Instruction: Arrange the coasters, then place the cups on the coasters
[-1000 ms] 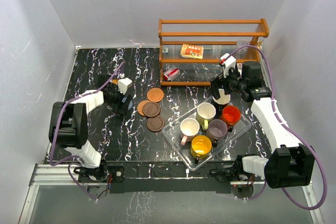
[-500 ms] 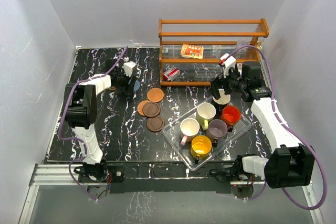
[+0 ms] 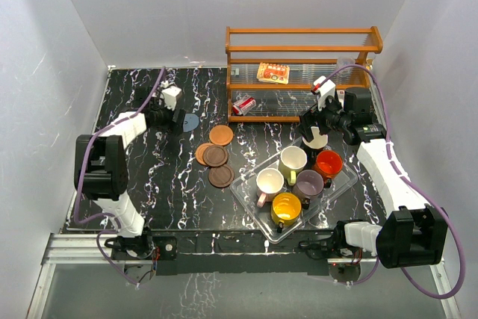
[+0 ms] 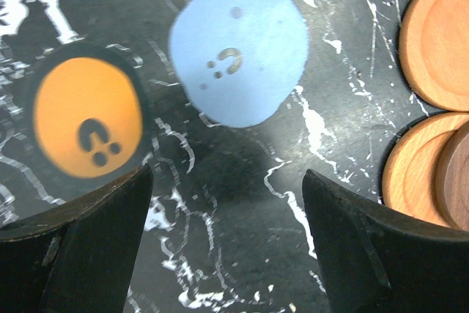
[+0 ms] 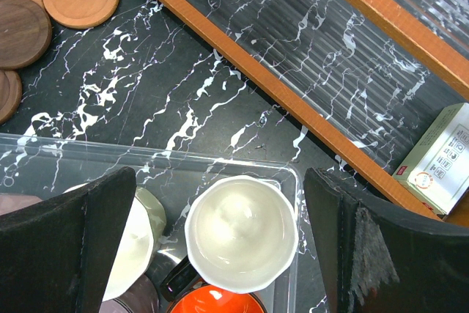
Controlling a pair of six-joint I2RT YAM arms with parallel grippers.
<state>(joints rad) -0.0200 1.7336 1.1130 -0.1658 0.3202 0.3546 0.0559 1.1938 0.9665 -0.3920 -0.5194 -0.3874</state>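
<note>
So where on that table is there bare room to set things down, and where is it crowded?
Bare marble lies near left, between the left arm and the brown coasters, and at the back left beside the wooden shelf. A narrow strip runs between shelf and clear tray. The tray itself is crowded with cups.

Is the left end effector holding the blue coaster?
No, the blue coaster lies on the table ahead of the left end effector, whose jaws stand apart with nothing between them.
</note>
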